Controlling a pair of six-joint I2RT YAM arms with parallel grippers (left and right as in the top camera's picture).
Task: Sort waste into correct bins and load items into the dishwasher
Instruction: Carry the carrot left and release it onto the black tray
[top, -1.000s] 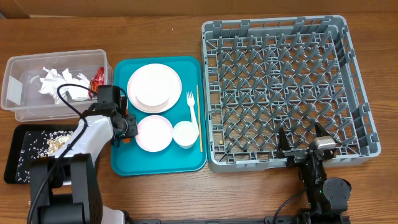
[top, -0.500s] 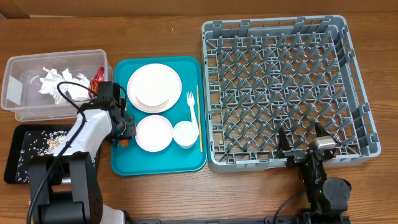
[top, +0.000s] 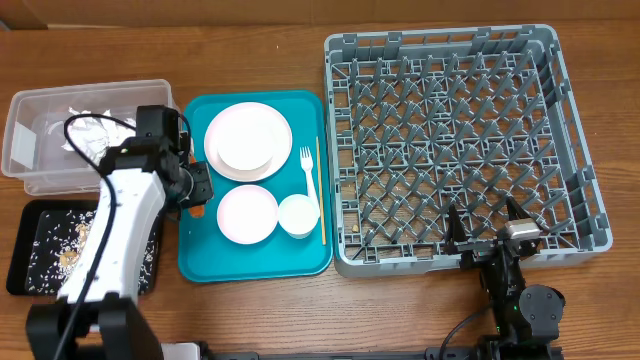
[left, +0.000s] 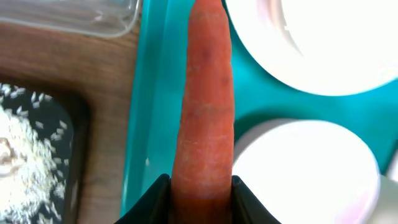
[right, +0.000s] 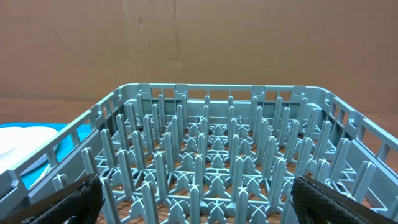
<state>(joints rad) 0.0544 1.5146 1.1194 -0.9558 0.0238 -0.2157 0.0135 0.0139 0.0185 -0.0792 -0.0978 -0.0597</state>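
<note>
My left gripper (top: 197, 195) is shut on the orange carrot (left: 205, 106) and holds it over the left edge of the teal tray (top: 255, 262), beside the clear tub (top: 20, 150) and the black tray (top: 30, 215). White napkin balls (top: 85, 128) lie in the tub. Rice grains (left: 31, 162) lie in the black tray. On the teal tray are the plate (top: 275, 125) with a bowl (top: 245, 150) on it, a second bowl (top: 247, 213), the cup (top: 298, 216), the fork (top: 308, 175) and the wooden stick (top: 321, 190). My right gripper (right: 199, 199) is open at the grey rack's (top: 460, 150) front edge.
The rack holds no dishes; its upright pegs fill the right wrist view (right: 211, 155). Bare wooden table lies around the tub, both trays and the rack. A brown cardboard wall stands behind the rack (right: 199, 43).
My left arm has risen with the carrot, staying at the teal tray's left edge near the tub. The right arm has not moved.
</note>
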